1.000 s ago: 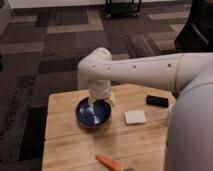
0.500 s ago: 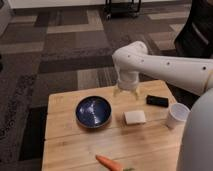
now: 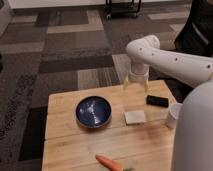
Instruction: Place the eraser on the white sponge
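Gripper over the table back edge; claw wide, empty
cup half hidden by the robot's body; eraser lies with its long axis left-right

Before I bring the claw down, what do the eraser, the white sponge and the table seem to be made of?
The eraser looks like matte black rubber, with no shine. The white sponge is a thin, dull pad, likely foam; its texture is unclear. The table looks like pale wood with board seams. The claw hangs over the table's far edge, behind the sponge.
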